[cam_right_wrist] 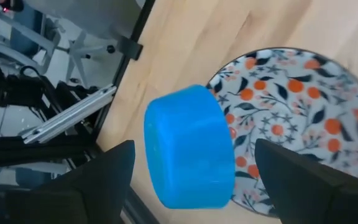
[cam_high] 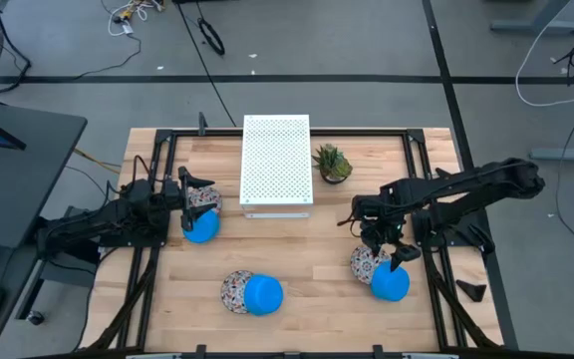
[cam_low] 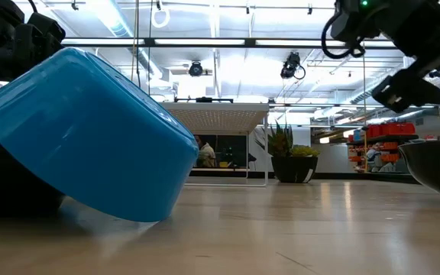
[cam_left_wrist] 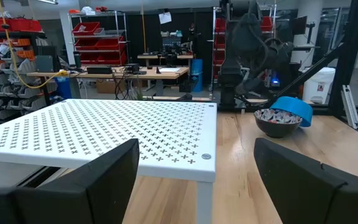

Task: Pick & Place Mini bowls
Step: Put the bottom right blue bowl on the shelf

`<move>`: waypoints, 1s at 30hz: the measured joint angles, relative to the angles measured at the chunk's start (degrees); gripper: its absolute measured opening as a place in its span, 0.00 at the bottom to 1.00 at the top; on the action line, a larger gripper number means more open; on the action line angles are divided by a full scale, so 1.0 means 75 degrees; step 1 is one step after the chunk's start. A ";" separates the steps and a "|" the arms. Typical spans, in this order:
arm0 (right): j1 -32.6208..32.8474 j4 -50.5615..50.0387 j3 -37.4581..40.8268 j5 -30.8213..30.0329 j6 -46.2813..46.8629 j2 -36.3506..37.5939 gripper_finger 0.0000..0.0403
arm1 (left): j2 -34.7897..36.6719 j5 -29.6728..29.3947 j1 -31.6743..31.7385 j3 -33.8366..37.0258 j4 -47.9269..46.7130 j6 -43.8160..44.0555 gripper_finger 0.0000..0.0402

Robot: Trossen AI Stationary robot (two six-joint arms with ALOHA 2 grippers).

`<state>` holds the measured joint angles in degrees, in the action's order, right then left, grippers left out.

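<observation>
While bowls sit left and in front of it, white box (cam_high: 276,165) stands at the back, midway along the edge.

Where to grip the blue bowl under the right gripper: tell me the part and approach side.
Likely its rim, from above. The blue bowl lies tipped against the floral bowl, and the right gripper hangs open above it, so one finger could go inside the wall, one outside.

Table (cam_high: 297,269) pale wood, smooth; blue bowl (cam_low: 90,137) glossy plastic; patterned bowl (cam_right_wrist: 291,118) glazed; box (cam_high: 276,160) matt, perforated.
</observation>
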<state>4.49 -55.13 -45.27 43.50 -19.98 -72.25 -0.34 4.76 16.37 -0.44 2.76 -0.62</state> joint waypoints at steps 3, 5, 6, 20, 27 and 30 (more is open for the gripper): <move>0.0175 0.0252 0.0222 0.0004 0.0002 0.0000 0.82 | 0.0000 0.0002 0.0002 -0.0001 0.0000 0.0000 0.81; 0.0268 0.0463 0.0335 0.0004 0.0002 0.0000 0.82 | -0.0003 -0.0001 0.0002 0.0001 0.0000 0.0000 0.81; 0.0307 0.0531 0.0362 -0.0002 0.0030 0.0000 0.82 | -0.0003 0.0002 0.0002 -0.0001 0.0000 0.0000 0.81; 0.0587 0.0902 0.0361 0.0074 0.0207 -0.0823 0.82 | -0.0003 -0.0001 0.0002 0.0000 0.0000 0.0000 0.81; 0.0813 0.0903 0.0361 0.0077 0.0297 -0.1137 0.82 | -0.0003 -0.0001 0.0000 0.0001 0.0000 0.0000 0.81; 0.0813 0.0936 0.0361 0.0074 0.0433 -0.1148 0.82 | -0.0001 -0.0001 -0.0001 -0.0001 0.0000 0.0000 0.81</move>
<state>10.59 -48.11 -42.57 44.05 -16.74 -80.86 -0.34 4.75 16.36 -0.45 2.76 -0.62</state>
